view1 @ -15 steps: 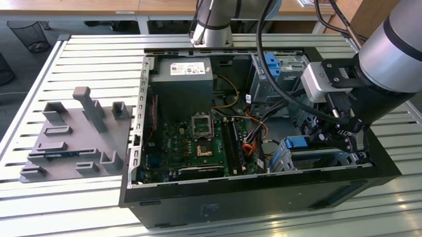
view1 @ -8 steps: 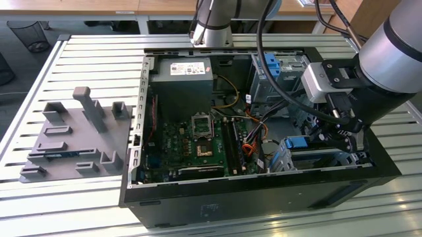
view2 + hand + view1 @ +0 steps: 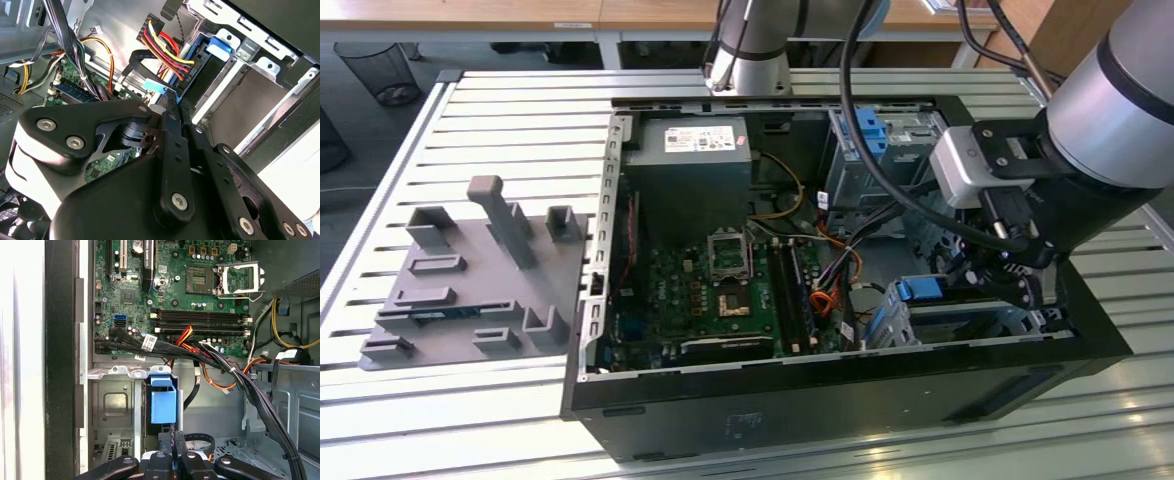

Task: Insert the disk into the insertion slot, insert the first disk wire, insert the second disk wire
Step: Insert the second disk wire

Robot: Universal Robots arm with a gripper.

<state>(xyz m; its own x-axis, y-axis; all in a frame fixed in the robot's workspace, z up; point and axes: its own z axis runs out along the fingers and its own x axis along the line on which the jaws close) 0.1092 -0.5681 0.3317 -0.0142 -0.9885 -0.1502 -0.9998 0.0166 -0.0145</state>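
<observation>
The disk sits inside the insertion slot point(image 3: 260, 95), a light-grey metal cage in the case's front corner point(image 3: 987, 322). The disk's blue carrier point(image 3: 220, 47) shows at the cage mouth in both wrist views point(image 3: 163, 400). A black plug with red, yellow and black wires point(image 3: 186, 75) is seated in the disk's end. My gripper point(image 3: 172, 97) hangs right at that end, fingers pressed together on a light-blue plug point(image 3: 155, 86) with a flat black cable. In the first wrist view the fingertips point(image 3: 159, 458) lie just below the blue carrier.
The open computer case holds a green motherboard point(image 3: 720, 290), a power supply point(image 3: 687, 150) and a taller bay with a blue latch point(image 3: 881, 140). Loose black and orange cable bundles point(image 3: 235, 375) cross beside the cage. A grey fixture plate point(image 3: 467, 280) lies at the exterior view's left.
</observation>
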